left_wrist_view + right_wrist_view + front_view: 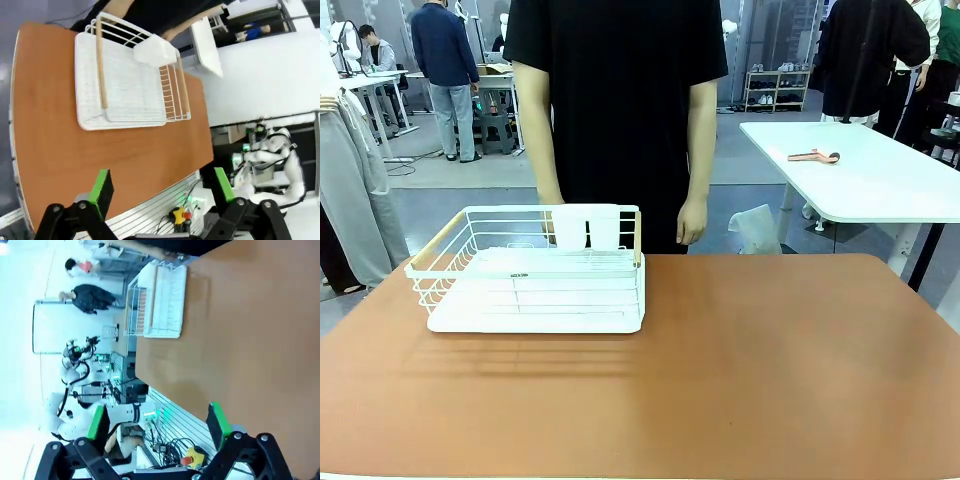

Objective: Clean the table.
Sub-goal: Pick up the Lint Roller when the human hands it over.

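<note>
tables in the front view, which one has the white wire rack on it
The wide reddish-brown table, nearest the camera: the white wire rack stands on its left part. The white-topped table behind holds a small pinkish tool.

One reddish-brown table (770, 370). On it, one white wire rack (520, 268) with one white holder (586, 226) on its far rail. One person (620, 100) at the far edge, with one hand (692, 220) in plain sight and the other mostly hidden behind the holder. One white-topped table (880, 180) bearing one pinkish tool (815, 156). Two grippers in all — the left gripper (161, 182) and the right gripper (157, 421) — each with two green pads (101, 184).
</note>
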You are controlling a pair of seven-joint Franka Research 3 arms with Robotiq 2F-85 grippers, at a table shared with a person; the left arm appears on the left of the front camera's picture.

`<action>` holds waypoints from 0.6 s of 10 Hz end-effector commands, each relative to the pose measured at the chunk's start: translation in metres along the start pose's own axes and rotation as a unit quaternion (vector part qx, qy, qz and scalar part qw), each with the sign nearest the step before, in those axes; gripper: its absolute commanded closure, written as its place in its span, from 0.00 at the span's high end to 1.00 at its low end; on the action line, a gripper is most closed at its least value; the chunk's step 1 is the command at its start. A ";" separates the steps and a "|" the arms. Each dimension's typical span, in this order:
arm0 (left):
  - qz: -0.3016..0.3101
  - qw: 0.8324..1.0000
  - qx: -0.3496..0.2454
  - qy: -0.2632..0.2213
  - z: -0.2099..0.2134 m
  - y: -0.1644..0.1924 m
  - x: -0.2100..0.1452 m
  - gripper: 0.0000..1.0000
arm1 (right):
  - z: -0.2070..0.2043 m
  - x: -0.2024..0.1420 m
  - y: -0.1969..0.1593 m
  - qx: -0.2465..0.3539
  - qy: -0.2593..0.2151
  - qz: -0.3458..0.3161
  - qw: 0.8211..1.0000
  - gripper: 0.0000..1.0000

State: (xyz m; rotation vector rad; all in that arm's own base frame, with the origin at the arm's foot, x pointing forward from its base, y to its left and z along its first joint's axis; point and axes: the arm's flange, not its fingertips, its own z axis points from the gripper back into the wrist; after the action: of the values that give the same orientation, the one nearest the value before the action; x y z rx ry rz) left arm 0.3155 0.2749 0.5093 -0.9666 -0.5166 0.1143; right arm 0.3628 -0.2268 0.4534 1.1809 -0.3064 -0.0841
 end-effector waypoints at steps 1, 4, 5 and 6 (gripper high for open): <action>0.017 0.999 -0.023 0.013 -0.001 0.006 0.012 1.00 | -0.002 0.002 0.003 -0.009 -0.007 0.013 1.000 1.00; 0.029 0.999 -0.014 0.000 0.006 0.011 0.003 1.00 | 0.010 -0.003 -0.009 -0.007 -0.008 -0.007 1.000 1.00; 0.029 0.999 -0.014 0.000 0.006 0.011 0.003 1.00 | 0.010 -0.003 -0.009 -0.007 -0.008 -0.007 1.000 1.00; 0.029 0.999 -0.014 0.000 0.006 0.011 0.003 1.00 | 0.010 -0.003 -0.009 -0.007 -0.008 -0.007 1.000 1.00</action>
State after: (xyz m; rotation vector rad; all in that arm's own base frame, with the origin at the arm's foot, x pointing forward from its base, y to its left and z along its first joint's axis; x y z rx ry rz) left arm 0.3228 0.2825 0.5017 -0.9944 -0.4743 0.1826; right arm 0.3582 -0.2387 0.4455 1.1489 -0.2967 -0.1249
